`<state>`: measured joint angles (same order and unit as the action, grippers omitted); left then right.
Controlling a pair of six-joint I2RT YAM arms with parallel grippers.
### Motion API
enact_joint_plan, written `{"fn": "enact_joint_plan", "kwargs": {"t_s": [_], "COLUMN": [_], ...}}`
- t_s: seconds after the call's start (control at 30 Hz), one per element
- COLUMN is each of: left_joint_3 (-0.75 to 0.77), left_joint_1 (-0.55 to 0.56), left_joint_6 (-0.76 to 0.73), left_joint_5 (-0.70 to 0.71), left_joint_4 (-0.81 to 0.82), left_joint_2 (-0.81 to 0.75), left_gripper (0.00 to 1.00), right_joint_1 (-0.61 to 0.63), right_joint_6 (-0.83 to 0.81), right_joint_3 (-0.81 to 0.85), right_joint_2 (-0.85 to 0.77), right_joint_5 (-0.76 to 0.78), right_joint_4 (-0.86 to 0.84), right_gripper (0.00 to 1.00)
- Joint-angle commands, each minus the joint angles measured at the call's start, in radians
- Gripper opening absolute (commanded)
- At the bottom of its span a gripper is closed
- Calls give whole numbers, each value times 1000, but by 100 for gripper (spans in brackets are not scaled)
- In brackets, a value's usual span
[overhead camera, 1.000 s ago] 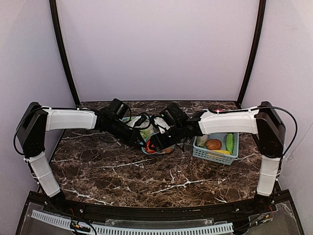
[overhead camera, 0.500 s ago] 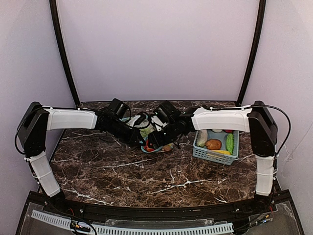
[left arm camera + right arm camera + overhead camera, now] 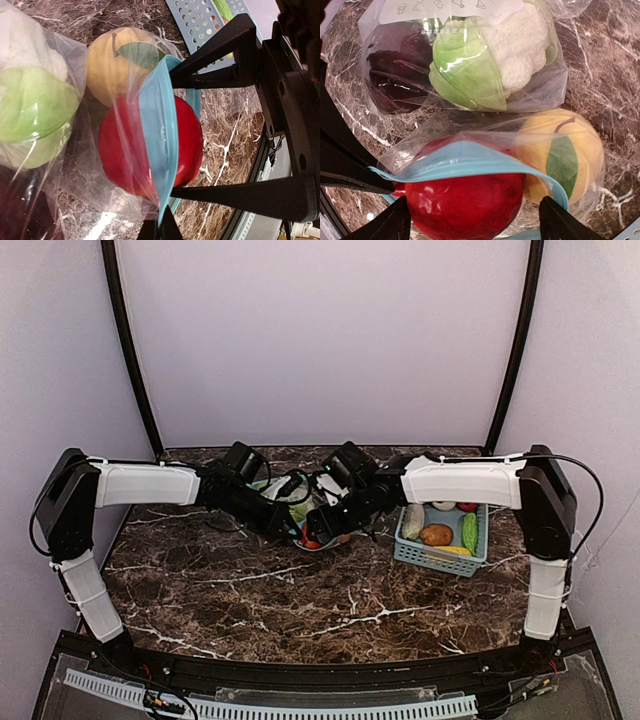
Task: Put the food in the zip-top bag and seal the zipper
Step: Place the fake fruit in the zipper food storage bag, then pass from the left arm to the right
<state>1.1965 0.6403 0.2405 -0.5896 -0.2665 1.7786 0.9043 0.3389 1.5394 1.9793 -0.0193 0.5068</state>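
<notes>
The clear zip-top bag [image 3: 420, 125] lies on the marble with its blue zipper strip [image 3: 470, 160] held wide apart. Inside it is a yellow fruit with a green leaf [image 3: 565, 155]; a white and green cauliflower and a dark purple piece [image 3: 395, 65] are in another bag beside it. A red apple [image 3: 465, 200] sits in the bag's mouth, half under the zipper strip. My right gripper [image 3: 477, 225] is open, one finger on each side of the apple. My left gripper [image 3: 161, 227] is shut on the zipper strip's end [image 3: 160, 165]. In the top view both grippers meet at the bag [image 3: 300, 515].
A light-blue slotted basket [image 3: 440, 558] stands right of the bag, close to my right arm. It holds a brown piece [image 3: 436, 534], a green one [image 3: 470, 532] and other food. The basket's wall [image 3: 200, 20] shows behind the right fingers [image 3: 215, 60].
My right gripper's jaws have spread wider around the red apple at the bag's mouth. The left gripper has kept its grip on the zipper strip and has not moved.
</notes>
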Motion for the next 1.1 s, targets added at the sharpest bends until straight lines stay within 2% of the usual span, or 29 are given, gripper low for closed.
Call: {"fn": "enact_joint_plan", "kwargs": {"t_s": [0.0,0.23,0.43,0.5,0.63,0.8,1.07], "left_joint_3": [19,19,21,23,23,25,26], "left_joint_1": [22,22,22,22,22,22,22], "left_joint_6": [10,4,-3,-3,-5,-9,-10], "left_joint_5": [-109,-88,-69,-68,-65,-55,-52], "left_joint_4": [-63,-69,-79,-79,-81,-86,-88], "left_joint_2": [-10,-12,-15,-14,-16,-16,-17], "left_gripper": [1,1,1,1,1,1,1], "right_joint_1": [-39,-38,-54,-61,-64,-61,-40], "right_joint_6": [-40,-32,3,7,-4,-10,-33], "right_joint_3": [-46,-116,-189,-210,-209,-216,-234], "right_joint_2": [-80,-193,-269,-275,-254,-229,-225], "right_joint_5": [-28,-40,15,35,36,-9,-44], "right_joint_4": [-14,-23,-38,-49,-44,-40,-75], "right_gripper": [91,97,97,91,73,59,55]}}
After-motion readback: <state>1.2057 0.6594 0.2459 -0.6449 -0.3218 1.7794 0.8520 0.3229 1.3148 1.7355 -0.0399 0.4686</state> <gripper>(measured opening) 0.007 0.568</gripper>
